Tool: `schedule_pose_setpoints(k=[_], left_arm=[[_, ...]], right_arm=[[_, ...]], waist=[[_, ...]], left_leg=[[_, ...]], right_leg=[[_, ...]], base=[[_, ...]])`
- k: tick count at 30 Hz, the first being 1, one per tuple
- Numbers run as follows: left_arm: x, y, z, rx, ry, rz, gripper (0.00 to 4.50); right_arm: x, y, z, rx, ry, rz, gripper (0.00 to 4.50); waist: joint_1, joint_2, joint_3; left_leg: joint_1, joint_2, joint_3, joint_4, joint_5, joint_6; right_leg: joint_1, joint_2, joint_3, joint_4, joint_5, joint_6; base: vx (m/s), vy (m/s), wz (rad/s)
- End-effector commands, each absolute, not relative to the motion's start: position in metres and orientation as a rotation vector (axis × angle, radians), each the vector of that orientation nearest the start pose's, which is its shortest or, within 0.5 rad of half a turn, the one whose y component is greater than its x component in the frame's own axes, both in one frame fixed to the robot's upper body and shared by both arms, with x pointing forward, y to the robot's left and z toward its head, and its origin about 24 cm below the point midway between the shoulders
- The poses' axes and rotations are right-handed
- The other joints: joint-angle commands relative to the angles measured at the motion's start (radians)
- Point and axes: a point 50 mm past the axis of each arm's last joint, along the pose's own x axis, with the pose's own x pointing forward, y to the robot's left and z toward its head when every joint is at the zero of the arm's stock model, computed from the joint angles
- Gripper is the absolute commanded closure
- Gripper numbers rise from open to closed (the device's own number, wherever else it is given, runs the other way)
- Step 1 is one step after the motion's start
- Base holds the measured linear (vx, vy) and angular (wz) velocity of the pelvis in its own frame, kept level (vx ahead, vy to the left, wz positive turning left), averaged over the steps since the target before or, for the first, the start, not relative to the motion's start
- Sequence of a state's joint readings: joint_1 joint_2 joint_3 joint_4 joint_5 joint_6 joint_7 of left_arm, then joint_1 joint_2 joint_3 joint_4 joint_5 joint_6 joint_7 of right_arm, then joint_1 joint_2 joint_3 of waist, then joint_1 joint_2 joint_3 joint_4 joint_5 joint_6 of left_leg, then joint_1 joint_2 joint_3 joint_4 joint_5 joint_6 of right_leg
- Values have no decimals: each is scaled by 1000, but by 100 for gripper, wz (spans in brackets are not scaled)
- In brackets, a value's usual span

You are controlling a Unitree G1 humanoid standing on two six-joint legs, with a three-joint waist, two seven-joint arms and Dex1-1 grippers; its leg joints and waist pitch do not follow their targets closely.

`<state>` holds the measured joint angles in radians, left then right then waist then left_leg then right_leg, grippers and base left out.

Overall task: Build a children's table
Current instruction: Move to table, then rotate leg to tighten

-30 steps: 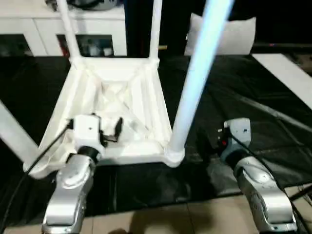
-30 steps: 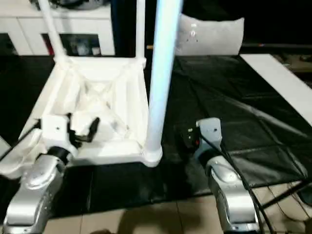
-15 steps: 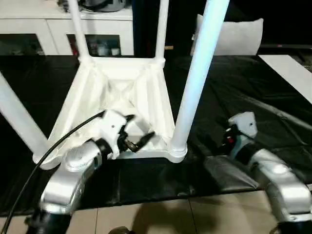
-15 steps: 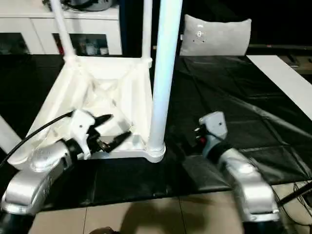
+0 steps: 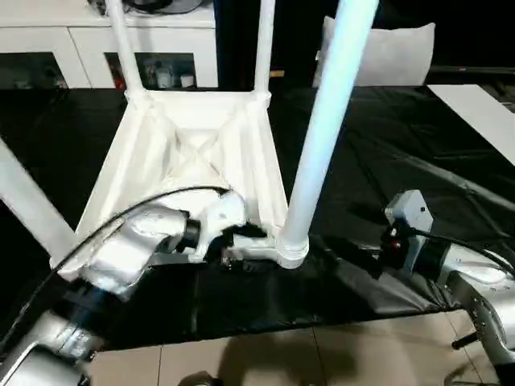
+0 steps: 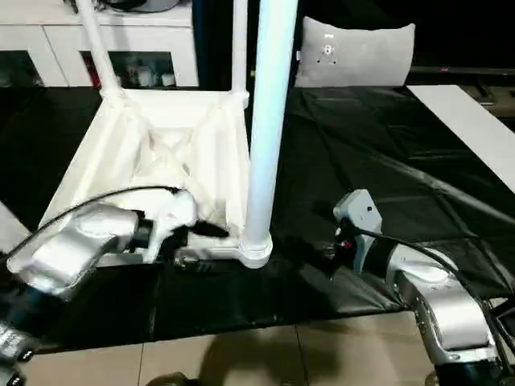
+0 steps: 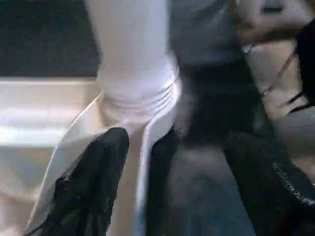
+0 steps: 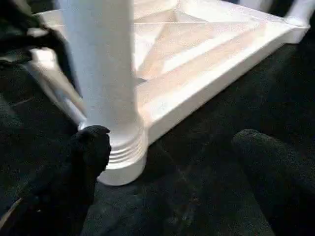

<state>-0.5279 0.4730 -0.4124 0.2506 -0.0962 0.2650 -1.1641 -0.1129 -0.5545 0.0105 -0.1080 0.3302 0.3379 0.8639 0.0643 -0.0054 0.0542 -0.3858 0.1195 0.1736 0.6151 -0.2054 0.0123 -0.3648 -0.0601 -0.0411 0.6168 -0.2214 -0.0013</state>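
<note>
Item: children's table [image 5: 197, 153], white plastic, lying upside down on the black sheet [image 5: 386, 153] that covers the worktable, ribbed underside facing up.

Legs: you have four standing up out of the corner sockets, two at the far corners, one at the near left corner [image 5: 32, 211], one at the near right corner [image 5: 322, 121]. Its threaded collar [image 8: 123, 147] shows a few turns above the socket rim.

Left gripper [image 7: 172, 167]: at the base of the near right leg, fingers [image 7: 93, 182] apart, one over the frame edge and the other on the far side of the corner, neither clamped on anything that I can see.

Right gripper [image 8: 167, 167]: low over the black sheet, just beside the same corner, fingers [image 8: 83, 162] wide apart, holding nothing.

Step in hand, as I judge it: seating the last leg. All four are in place, so you are late in the build.

Next move calls for: bracing the frame with one arm, closing the other on the leg near its collar, and turning it until the threads disappear. Whether it is already tight I cannot tell.

Background: white cabinet [image 5: 48, 40], grey pillow [image 5: 394, 52].
</note>
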Motion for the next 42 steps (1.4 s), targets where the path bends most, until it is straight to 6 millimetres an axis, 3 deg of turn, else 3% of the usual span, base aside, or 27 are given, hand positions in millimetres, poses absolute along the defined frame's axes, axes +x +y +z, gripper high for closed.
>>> schedule_pose_setpoints(k=[1, 7, 9, 15, 16, 20, 21, 24, 25, 32, 34, 37, 39, 42], left_arm=[[301, 118, 69, 504, 425, -1383, 136], [311, 122, 63, 489, 451, -1300, 193], [312, 124, 61, 486, 447, -1287, 203], [314, 129, 57, 485, 464, -1281, 247], [315, 130, 55, 480, 465, -1276, 268], [317, 129, 54, 434, 458, -1283, 286], [317, 129, 55, 422, 457, -1293, 312], [317, 132, 53, 433, 486, -1292, 325], [317, 133, 52, 435, 498, -1293, 354], [315, 136, 49, 432, 513, -1318, 405], [313, 138, 47, 455, 525, -1328, 409], [313, 138, 47, 469, 519, -1341, 446], [312, 138, 48, 497, 513, -1356, 449], [309, 138, 49, 531, 512, -1391, 449]], right_arm=[[249, -195, 87, -175, 218, 940, 0], [247, -195, 83, -175, 230, 948, 0], [245, -195, 80, -179, 235, 949, 0], [244, -193, 76, -168, 238, 951, 0], [244, -192, 76, -167, 238, 953, 0], [245, -191, 77, -160, 233, 959, 0], [245, -190, 78, -161, 228, 962, 0], [245, -189, 78, -162, 228, 973, 0], [245, -189, 79, -162, 229, 981, 0], [249, -187, 83, -163, 214, 995, 0], [253, -188, 84, -175, 212, 1001, 0], [260, -185, 85, -197, 205, 1015, 0], [265, -182, 83, -212, 202, 1021, 0], [269, -180, 80, -226, 210, 1050, 0]], waist=[[4, 4, -51], [9, 6, -55], [10, 1, -55], [17, 4, -56], [19, 4, -55], [27, 6, -53], [26, 5, -53], [26, 3, -52], [27, 4, -52], [24, 4, -50], [24, 0, -51], [23, 3, -51], [21, 6, -53], [19, 4, -58]], left_leg=[[28, 122, -50, -92, -209, 17], [29, 122, -51, -92, -219, 11], [25, 122, -51, -92, -210, 17], [28, 124, -51, -91, -200, 29], [29, 124, -50, -92, -206, 28], [30, 125, -50, -94, -226, 14], [31, 125, -51, -96, -241, 5], [31, 126, -52, -98, -248, 1], [31, 126, -52, -98, -250, 0], [31, 127, -53, -100, -261, -5], [30, 127, -53, -99, -253, -3], [31, 126, -50, -98, -251, -5], [29, 126, -51, -98, -232, -4], [29, 126, -49, -96, -210, 6]], right_leg=[[29, -121, 57, -71, -106, -268], [27, -122, 54, -68, -83, -285], [29, -124, 55, -69, -84, -283], [27, -123, 54, -68, -71, -286], [25, -122, 54, -68, -75, -284], [24, -126, 56, -71, -102, -282], [23, -125, 56, -72, -119, -278], [22, -126, 57, -73, -134, -272], [22, -126, 57, -73, -137, -271], [20, -127, 58, -76, -166, -263], [21, -129, 58, -75, -160, -267], [19, -128, 57, -75, -159, -271], [21, -126, 56, -71, -128, -274], [22, -124, 54, -64, -61, -288]], base=[[0, 0, 0], [0, 0, 0], [0, 0, 0], [0, 0, 0], [0, 0, 0], [0, 0, 0], [0, 0, 0], [0, 0, 0], [0, 0, 0], [0, 0, 0], [0, 0, 0], [0, 0, 0], [0, 0, 0], [0, 0, 0]])
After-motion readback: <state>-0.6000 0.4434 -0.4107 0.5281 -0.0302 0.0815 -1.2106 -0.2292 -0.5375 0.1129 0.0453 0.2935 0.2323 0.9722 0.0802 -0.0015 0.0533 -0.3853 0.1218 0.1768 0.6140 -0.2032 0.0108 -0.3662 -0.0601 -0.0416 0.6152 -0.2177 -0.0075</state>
